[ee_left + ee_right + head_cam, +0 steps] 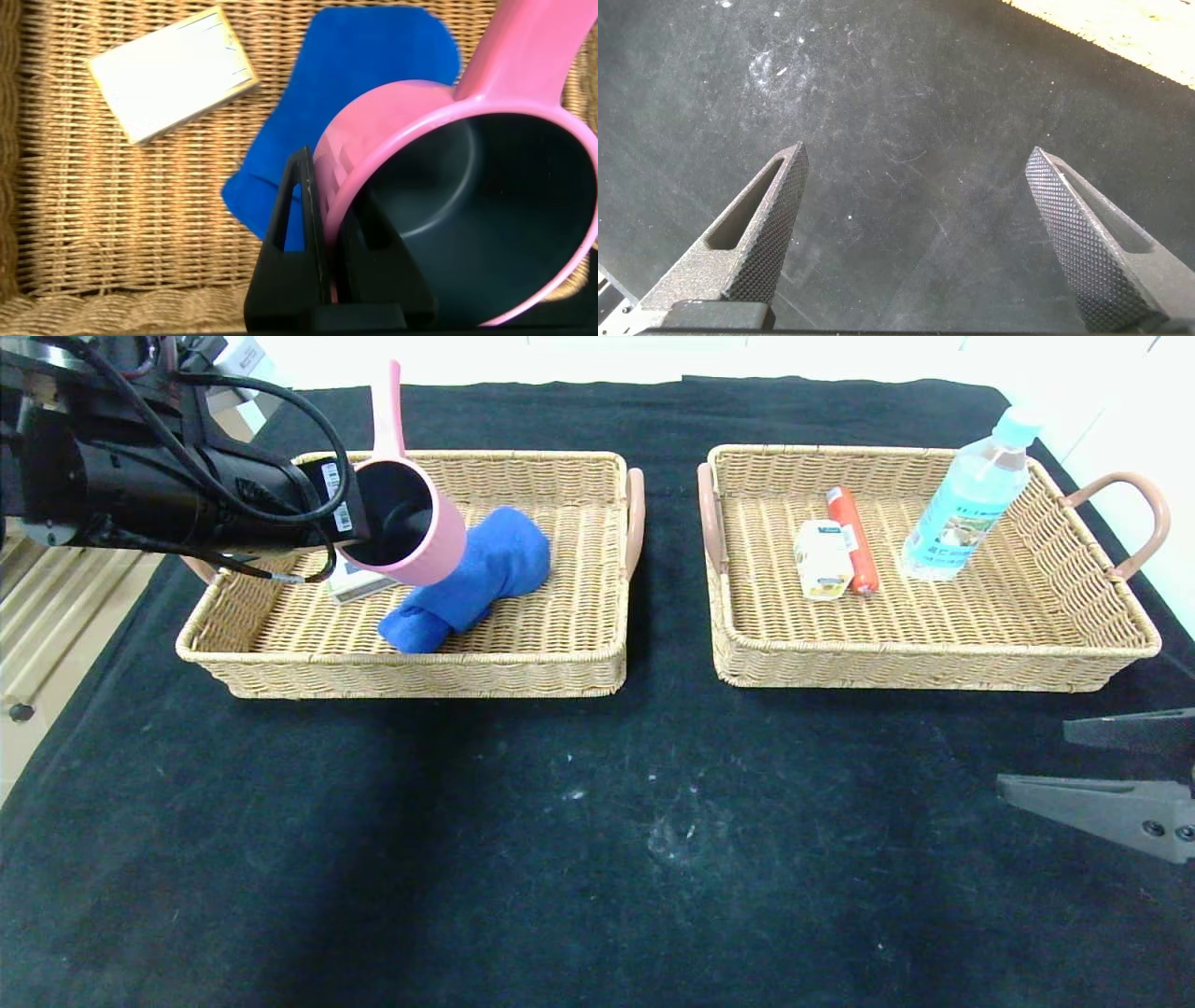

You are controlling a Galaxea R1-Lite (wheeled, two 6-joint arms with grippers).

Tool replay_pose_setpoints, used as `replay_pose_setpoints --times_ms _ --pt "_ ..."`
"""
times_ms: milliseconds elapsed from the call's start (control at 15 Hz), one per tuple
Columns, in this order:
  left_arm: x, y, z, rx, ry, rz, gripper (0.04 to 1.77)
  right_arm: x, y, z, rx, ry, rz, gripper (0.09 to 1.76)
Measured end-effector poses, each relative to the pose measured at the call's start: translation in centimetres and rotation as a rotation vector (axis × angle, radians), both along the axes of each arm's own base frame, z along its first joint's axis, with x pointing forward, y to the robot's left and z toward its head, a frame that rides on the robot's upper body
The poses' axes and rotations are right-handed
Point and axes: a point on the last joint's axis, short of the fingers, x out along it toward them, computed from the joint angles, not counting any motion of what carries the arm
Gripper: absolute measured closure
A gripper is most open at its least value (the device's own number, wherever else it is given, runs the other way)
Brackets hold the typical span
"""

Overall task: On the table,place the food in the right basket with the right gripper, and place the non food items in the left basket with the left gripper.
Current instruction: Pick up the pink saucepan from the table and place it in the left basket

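Black cloth [560, 821] is covering the table, w/ two wicker baskets sitting side by side toward the back. Left gripper [332, 243] is hanging over the left basket [411, 677], pinching the rim of a pink scoop [411, 523] w/ a dark inside; one finger is sitting inside the cup, the other outside. Scoop is hanging tilted above the basket floor, handle pointing up. Beneath it a blue cloth [481, 574] and a small white box [173, 84] are lying in that basket. Right basket [934, 663] is holding a water bottle [971, 495] standing upright, a red sausage [854, 537] and a small carton [822, 560] lying just beside each other. Right gripper [915, 233] is hovering over bare cloth at the right edge, fingers spread wide, holding nothing.
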Motion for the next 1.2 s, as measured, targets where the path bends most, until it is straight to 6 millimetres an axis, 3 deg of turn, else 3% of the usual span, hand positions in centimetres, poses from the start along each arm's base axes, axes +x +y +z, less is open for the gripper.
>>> replay_pose_setpoints --times_ms 333,467,733,1200 --pt "1.5 0.9 -0.2 -0.009 -0.037 0.035 1.64 0.1 0.0 0.0 -0.001 0.002 0.000 0.14" --pt "1.7 1.0 -0.5 -0.004 -0.030 0.037 1.30 0.1 0.0 0.0 0.000 0.002 0.000 0.14" --pt "1.8 0.9 -0.7 -0.005 -0.023 0.026 0.82 0.0 0.0 0.0 0.000 0.001 0.000 0.14" --pt "1.5 0.9 -0.6 -0.001 -0.019 0.024 0.39 0.0 0.0 0.0 0.001 0.001 -0.005 0.14"
